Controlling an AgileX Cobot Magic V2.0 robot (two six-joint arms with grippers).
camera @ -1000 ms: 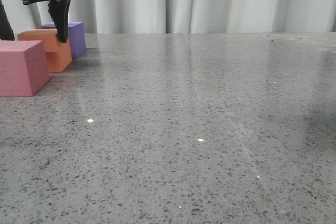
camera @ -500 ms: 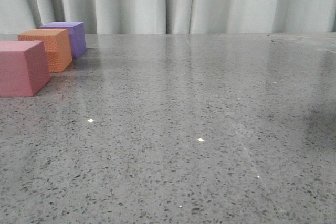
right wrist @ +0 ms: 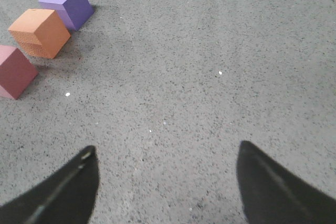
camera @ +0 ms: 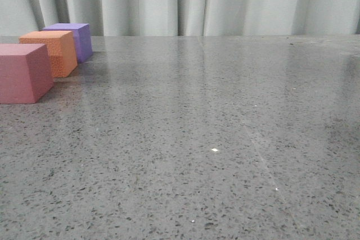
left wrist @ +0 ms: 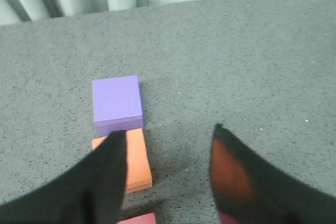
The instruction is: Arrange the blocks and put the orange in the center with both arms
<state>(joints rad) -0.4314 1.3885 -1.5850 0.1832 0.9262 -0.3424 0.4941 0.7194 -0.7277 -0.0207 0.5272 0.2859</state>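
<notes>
Now the orange cube [camera: 49, 52] sits between purple cube [camera: 73, 40] and pinkish-red cube [camera: 23, 72].

Near block [camera: 21, 73]: far left of the table [camera: 225, 139], closest to the robot; cut by the picture's left edge
Middle block [camera: 50, 52]: behind the near one, slightly to its right; just apart
Far block [camera: 75, 40]: behind the middle one, close to the curtain [camera: 197, 1]
Table's centre and right: bare surface

Left pincer [left wrist: 165, 174] half open, above orange cube [left wrist: 134, 161], purple cube [left wrist: 117, 103]
</notes>
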